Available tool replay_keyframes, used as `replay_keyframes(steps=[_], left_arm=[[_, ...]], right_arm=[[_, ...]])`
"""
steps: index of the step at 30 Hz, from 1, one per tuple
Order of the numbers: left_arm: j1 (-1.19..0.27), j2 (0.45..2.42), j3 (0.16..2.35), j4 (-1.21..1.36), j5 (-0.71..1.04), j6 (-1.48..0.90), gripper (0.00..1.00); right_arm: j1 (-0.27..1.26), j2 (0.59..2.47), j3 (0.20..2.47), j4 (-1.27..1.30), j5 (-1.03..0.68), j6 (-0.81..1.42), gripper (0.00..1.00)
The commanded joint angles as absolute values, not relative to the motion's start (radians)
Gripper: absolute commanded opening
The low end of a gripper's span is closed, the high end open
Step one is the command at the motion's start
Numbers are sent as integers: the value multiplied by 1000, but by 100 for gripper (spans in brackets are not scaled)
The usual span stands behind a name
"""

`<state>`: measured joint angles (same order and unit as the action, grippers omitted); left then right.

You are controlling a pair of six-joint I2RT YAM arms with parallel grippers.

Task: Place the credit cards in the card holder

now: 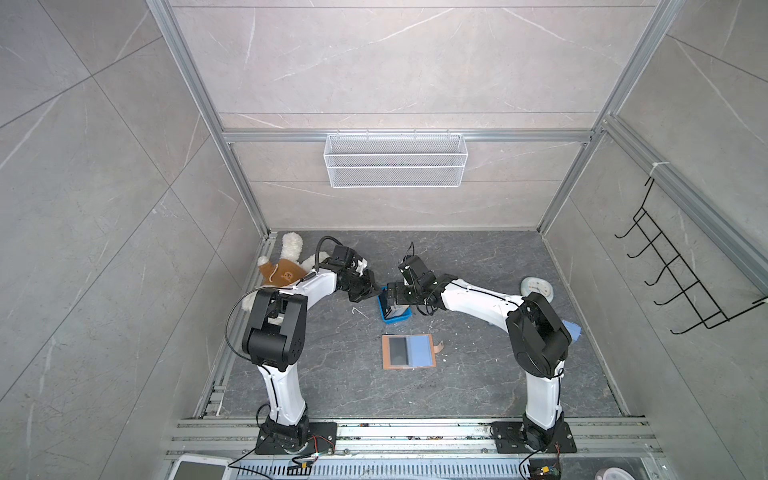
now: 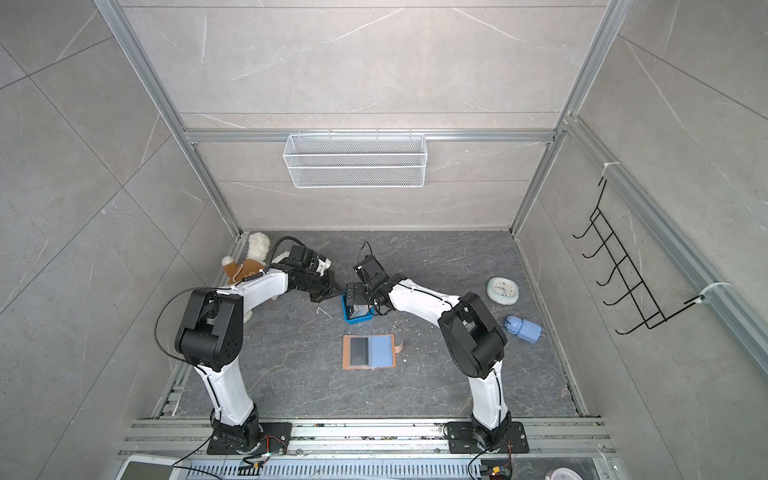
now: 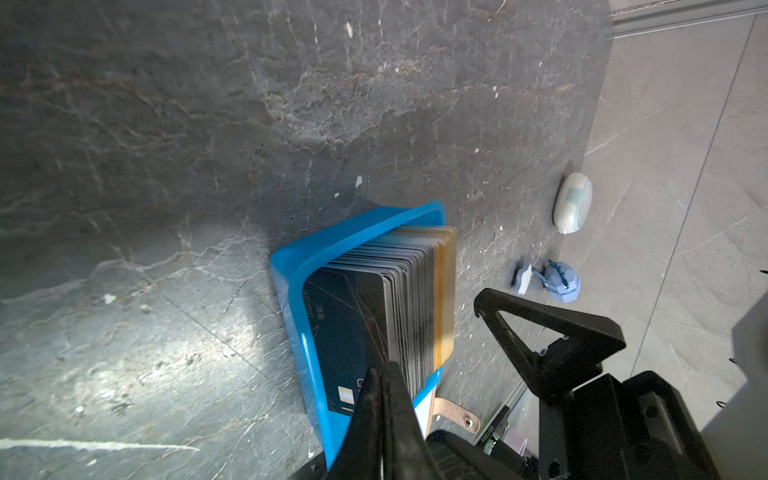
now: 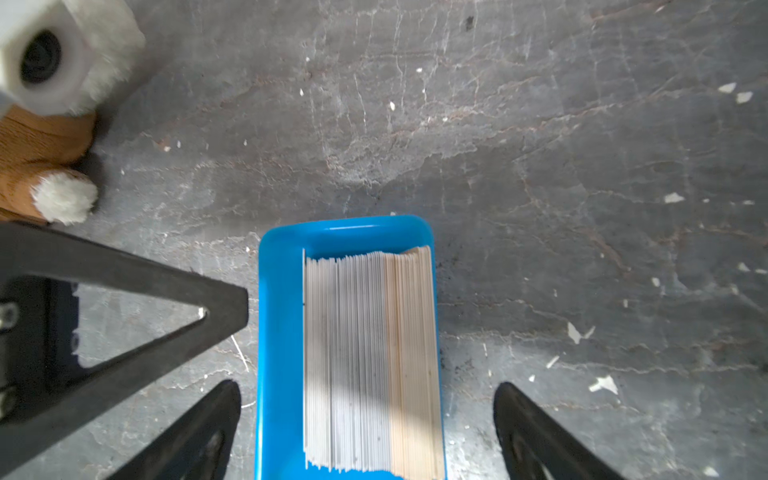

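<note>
Left gripper (image 3: 380, 374) is closed, its tip at the top edge of the outermost dark card at one end of the cards (image 3: 399, 291); whether a card is pinched I cannot tell. Right gripper (image 4: 368, 388) is spread wide above the tray (image 4: 278, 332), one finger on each side. The cards stand on edge in that blue tray near the middle of the bench (image 1: 478, 374), dark and grey ones with a tan batch at the end away from the closed jaws. The holder (image 1: 409, 351) lies open and flat, apart from the tray, between it and the front edge, a dark card showing in its left sleeve.
</note>
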<state>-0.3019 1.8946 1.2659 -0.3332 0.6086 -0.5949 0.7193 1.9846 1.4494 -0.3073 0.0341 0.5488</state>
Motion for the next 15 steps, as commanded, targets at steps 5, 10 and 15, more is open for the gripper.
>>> replay_keyframes(steps=[5, 10, 15], left_arm=[[-330, 1931, 1284, -362, 598, -596, 5], [-335, 1940, 1291, -382, 571, -593, 5], [-337, 1954, 1298, -398, 559, -592, 5]], right_arm=[[718, 2038, 1499, -346, 26, 514, 96], [718, 2063, 1508, -350, 20, 510, 96], [716, 2081, 1517, -357, 22, 505, 96]])
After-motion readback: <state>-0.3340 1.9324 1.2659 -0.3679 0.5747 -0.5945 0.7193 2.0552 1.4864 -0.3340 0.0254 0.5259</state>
